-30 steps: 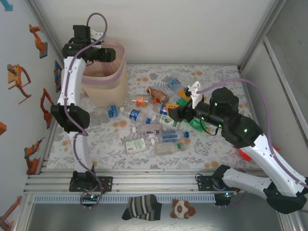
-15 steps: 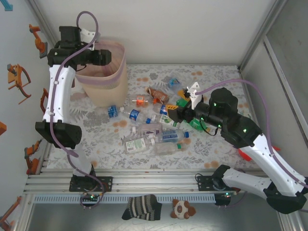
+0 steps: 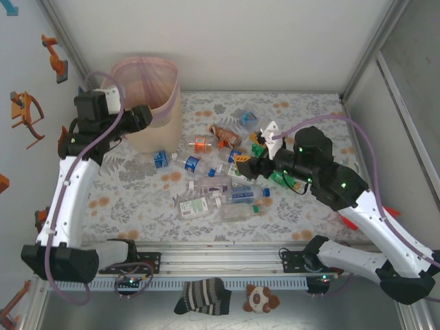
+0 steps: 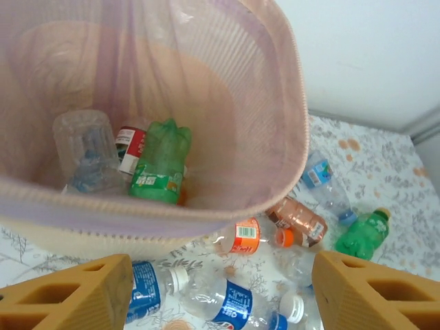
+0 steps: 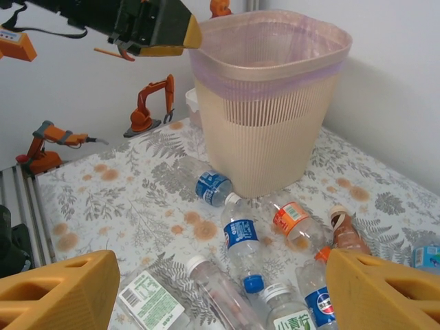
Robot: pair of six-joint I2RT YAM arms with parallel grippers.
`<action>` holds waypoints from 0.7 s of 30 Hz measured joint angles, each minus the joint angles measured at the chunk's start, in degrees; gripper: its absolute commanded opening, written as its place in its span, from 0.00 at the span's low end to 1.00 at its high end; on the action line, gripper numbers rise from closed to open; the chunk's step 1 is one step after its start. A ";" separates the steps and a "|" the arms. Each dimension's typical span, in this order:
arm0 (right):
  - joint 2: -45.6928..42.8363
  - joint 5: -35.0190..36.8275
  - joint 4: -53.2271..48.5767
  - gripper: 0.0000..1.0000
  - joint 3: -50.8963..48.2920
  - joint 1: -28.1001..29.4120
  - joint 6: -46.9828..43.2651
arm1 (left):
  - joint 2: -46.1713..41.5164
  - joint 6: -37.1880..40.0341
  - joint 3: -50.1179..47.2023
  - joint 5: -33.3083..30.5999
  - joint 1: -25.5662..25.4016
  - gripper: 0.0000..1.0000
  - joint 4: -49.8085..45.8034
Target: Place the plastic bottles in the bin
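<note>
The bin [image 3: 157, 118], beige with a pink liner, stands at the back left. Inside it lie a green bottle [image 4: 159, 161], a clear one [image 4: 82, 151] and a red-labelled one [image 4: 129, 146]. Several plastic bottles lie scattered on the floral mat, among them an orange-labelled one [image 3: 201, 144], a blue-labelled one [image 3: 191, 165] and a white-labelled one [image 3: 196, 206]. My left gripper [image 3: 141, 115] hangs open and holds nothing, beside the bin's left front wall, looking over its rim [image 4: 206, 221]. My right gripper [image 3: 242, 163] is open above the pile, over blue-labelled bottles [image 5: 242, 237].
Orange toy robot arms [image 3: 27, 110] hang on the left wall. A metal rail [image 3: 206, 258] runs along the near edge, with a striped sock [image 3: 203, 295] and a plush toy [image 3: 260, 298] below it. A red object [image 3: 352, 220] lies under the right arm.
My left arm has drawn back from above the bin, down and toward the near left. My right gripper has edged slightly left over the pile.
</note>
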 measured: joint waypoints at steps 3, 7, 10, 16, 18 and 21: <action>0.00 -0.61 0.22 0.78 -1.01 0.00 0.02 | -4.79 -7.23 -6.80 -2.19 0.00 0.69 5.03; -0.02 -1.20 0.92 0.78 -2.47 0.00 0.07 | -7.63 -17.90 -13.20 -6.84 0.00 0.71 7.54; -0.07 -1.60 1.07 0.78 -3.21 0.00 0.09 | -7.13 -25.11 -14.91 -10.38 0.04 0.71 6.34; -0.39 -2.36 1.03 0.78 -3.67 0.00 0.11 | -6.62 -38.14 -17.70 -15.02 0.04 0.64 2.47; -0.74 -2.40 1.09 0.78 -3.89 0.00 0.11 | -5.62 -42.21 -17.86 -16.22 0.04 0.64 0.13; -1.14 -2.40 1.16 0.78 -4.04 0.00 0.24 | -3.10 -47.39 -17.99 -16.94 0.04 0.65 -2.40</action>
